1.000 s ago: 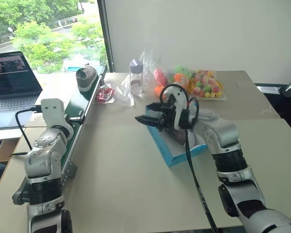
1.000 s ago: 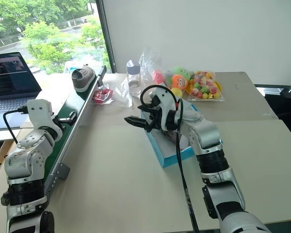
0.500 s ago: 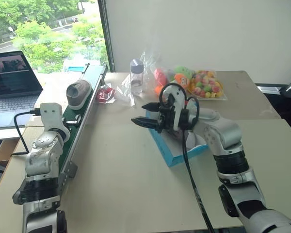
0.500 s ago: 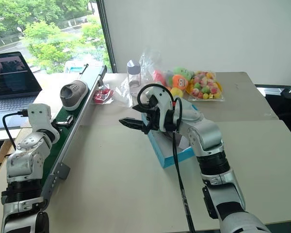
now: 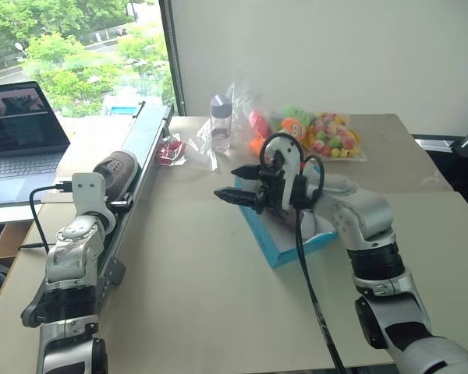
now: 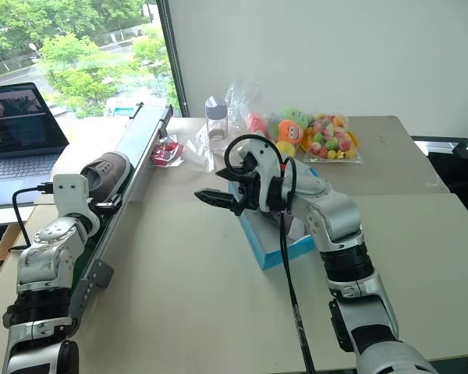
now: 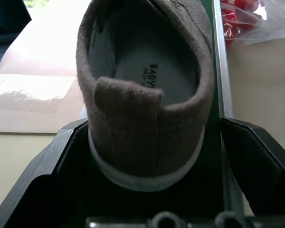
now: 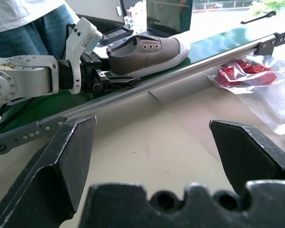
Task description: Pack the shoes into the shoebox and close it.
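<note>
Left pincer (image 7: 147, 190) jaws flanking shoe (image 6: 103, 173) heel, shoe lengthwise on conveyor (image 6: 136, 144), toe away, right pincer (image 6: 218, 187) wide

The shoe's (image 7: 147, 95) toe runs off the picture's edge, well beyond the left jaws. Whether those jaws touch its heel cannot be told. The right arm hides most of the shoebox's (image 5: 277, 253) inside.
</note>
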{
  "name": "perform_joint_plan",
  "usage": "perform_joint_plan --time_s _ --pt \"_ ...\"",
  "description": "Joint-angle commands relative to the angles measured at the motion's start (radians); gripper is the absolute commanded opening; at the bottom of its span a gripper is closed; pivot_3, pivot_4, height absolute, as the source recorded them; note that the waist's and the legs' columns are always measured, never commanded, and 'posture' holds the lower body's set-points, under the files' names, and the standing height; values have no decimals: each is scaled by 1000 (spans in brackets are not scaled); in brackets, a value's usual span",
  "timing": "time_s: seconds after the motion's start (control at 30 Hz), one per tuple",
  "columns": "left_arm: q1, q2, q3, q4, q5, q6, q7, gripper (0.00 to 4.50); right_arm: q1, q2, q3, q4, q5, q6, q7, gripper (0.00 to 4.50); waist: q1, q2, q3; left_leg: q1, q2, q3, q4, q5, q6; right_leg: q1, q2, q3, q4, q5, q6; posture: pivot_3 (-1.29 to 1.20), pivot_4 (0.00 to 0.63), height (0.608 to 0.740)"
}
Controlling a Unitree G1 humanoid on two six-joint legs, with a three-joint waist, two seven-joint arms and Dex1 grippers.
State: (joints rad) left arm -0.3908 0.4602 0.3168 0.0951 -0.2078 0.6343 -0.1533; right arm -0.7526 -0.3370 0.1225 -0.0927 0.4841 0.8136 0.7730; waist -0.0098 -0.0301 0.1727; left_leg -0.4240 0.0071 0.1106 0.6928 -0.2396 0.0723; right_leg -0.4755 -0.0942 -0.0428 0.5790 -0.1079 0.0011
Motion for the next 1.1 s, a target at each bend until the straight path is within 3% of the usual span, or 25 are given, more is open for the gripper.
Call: perform_joint_plan --time_s 0.03,0.1,0.3,0.63,0.77,1.1 --pt "-14 -9 20 8 -22 2 -5 2781 -21 -14 -29 -39 12 -4 -8 4500 4 0 0 0 0 0 0 0 0 0 0 0 0 0 0 0 150 740" --pt "-23 -12 22 15 -25 -6 -5 2525 -22 -18 -29 -39 13 -3 -9 4500 5 0 0 1 0 0 0 0 0 0 -2 0 0 0 0 0 150 740" --pt "-108 -58 4 -82 -77 -45 -33 2452 -28 0 -70 -35 58 17 -32 4500 13 0 0 -1 0 0 0 0 0 0 -3 -3 0 0 -1 0 150 740" --pt "-301 -212 -136 -318 -208 100 -48 2452 -172 186 -440 134 356 203 -341 4500 12 0 0 -6 0 0 1 0 1 -2 -2 -4 -1 1 -1 0 150 740" --pt "-329 -341 -168 -358 -280 169 0 2452 -224 226 -577 211 484 227 -468 4500 3 0 0 -4 0 0 1 5 10 -1 1 -3 -1 1 -1 0 150 740" --pt "-322 -440 -201 -421 -390 321 27 2452 -224 227 -594 249 517 208 -571 4500 -9 0 0 -3 0 0 1 6 12 0 4 0 0 -1 2 0 150 740"
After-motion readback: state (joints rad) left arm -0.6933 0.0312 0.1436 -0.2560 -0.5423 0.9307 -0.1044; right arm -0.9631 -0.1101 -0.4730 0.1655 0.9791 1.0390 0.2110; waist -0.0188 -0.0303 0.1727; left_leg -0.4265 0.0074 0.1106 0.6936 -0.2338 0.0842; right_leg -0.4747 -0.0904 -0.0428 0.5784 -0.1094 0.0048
